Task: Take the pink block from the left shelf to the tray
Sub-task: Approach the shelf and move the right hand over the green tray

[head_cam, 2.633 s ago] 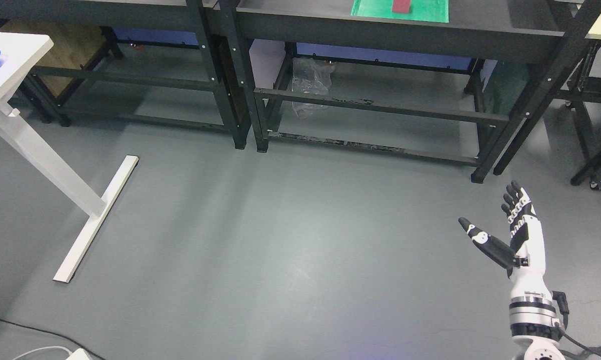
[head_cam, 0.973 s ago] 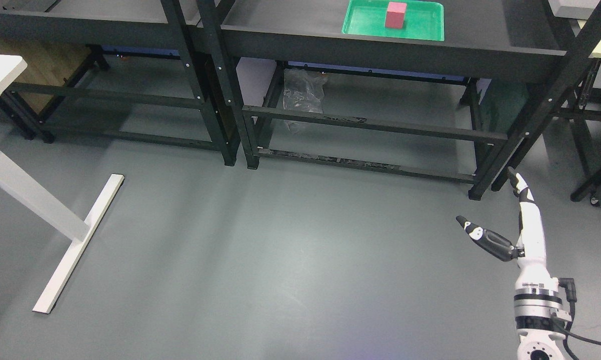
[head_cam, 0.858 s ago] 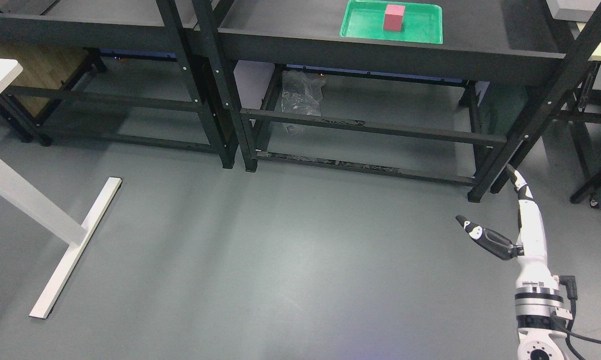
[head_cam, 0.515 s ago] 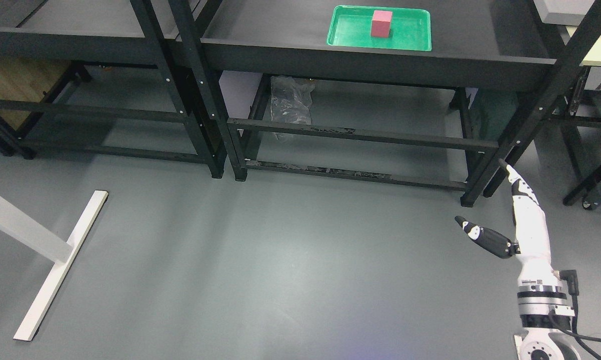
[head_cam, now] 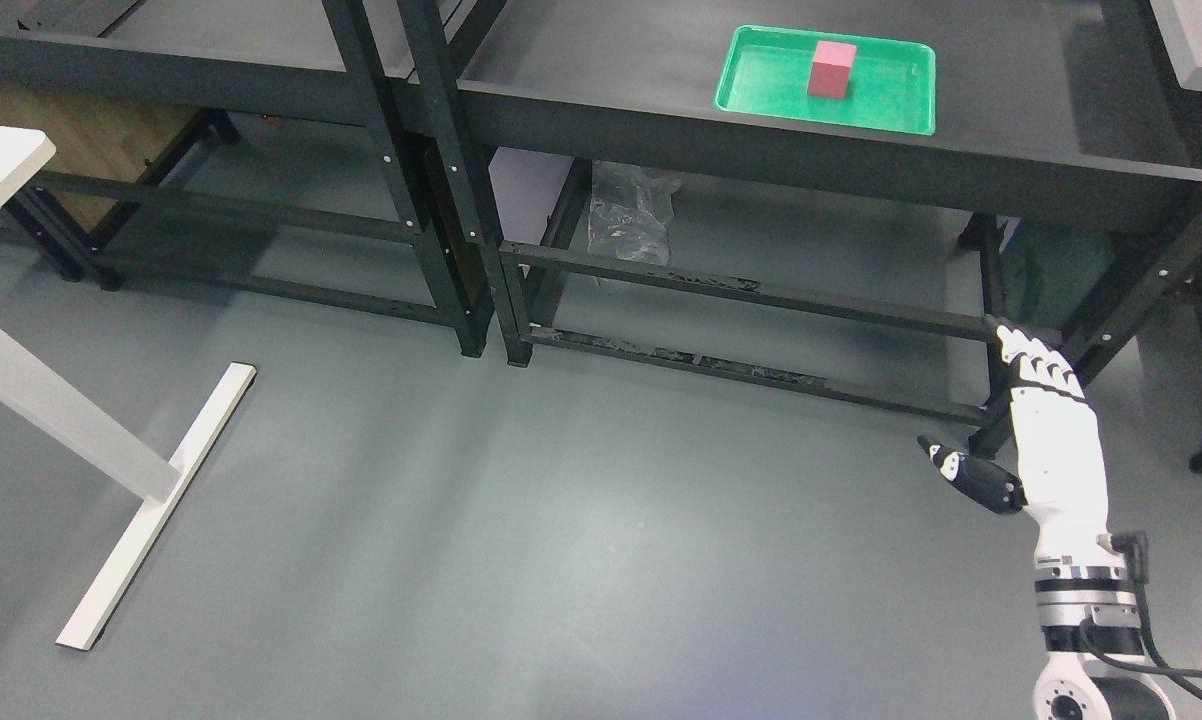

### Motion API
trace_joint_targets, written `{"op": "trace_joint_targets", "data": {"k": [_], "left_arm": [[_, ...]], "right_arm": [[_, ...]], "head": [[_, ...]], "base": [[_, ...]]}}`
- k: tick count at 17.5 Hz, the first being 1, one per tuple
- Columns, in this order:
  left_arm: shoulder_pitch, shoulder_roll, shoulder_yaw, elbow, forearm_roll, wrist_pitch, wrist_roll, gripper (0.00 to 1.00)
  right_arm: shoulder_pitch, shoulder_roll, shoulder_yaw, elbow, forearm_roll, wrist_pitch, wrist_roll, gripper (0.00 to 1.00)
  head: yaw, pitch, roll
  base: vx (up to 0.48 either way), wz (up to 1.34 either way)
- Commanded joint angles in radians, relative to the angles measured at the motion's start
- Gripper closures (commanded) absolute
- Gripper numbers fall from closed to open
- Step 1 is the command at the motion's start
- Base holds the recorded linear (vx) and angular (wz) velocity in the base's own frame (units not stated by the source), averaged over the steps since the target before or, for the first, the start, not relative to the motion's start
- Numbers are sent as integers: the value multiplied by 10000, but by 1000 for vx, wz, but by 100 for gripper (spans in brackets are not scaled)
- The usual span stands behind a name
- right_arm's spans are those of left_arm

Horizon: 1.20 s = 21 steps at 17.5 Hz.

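Observation:
A pink block (head_cam: 830, 69) stands upright in a green tray (head_cam: 761, 93) on the top board of a black shelf (head_cam: 961, 150), near the board's front edge. My right hand (head_cam: 976, 405) hangs low at the lower right, over the floor and in front of the shelf's right leg. Its fingers (head_cam: 1026, 355) are stretched out straight and the thumb juts to the left; it holds nothing. The hand is far below and to the right of the block. No left arm shows.
A second black shelf (head_cam: 211, 75) stands to the left, touching the first. A crumpled plastic bag (head_cam: 626, 215) lies under the shelf. A white table's leg and foot (head_cam: 151, 510) cross the floor at left. Grey floor (head_cam: 561, 540) spreads between them.
The camera has shifted, so the whole scene sits further right and lower in the picture. My right hand has turned, showing its back, with the fingers still straight.

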Motion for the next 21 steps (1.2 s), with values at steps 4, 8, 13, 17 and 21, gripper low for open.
{"op": "trace_joint_targets", "data": {"k": [4, 8, 13, 17, 21], "left_arm": [[2, 175, 0, -175, 77, -1, -2, 0], [2, 175, 0, -175, 77, -1, -2, 0], [2, 175, 0, -175, 77, -1, -2, 0], [2, 175, 0, -175, 77, -1, -2, 0], [2, 175, 0, -175, 77, -1, -2, 0]], "right_arm": [[-20, 17, 215, -26, 997, 113, -31, 0], [26, 1, 215, -26, 997, 113, -31, 0], [42, 1, 200, -26, 997, 113, -31, 0], [26, 32, 184, -26, 997, 128, -31, 0], [42, 17, 123, -26, 951, 128, -47, 0]], "head": [[0, 0, 0], [0, 0, 0], [0, 0, 0], [0, 0, 0], [0, 0, 0]], "base": [[126, 135], [173, -11], [203, -62], [240, -18], [258, 0]]}}
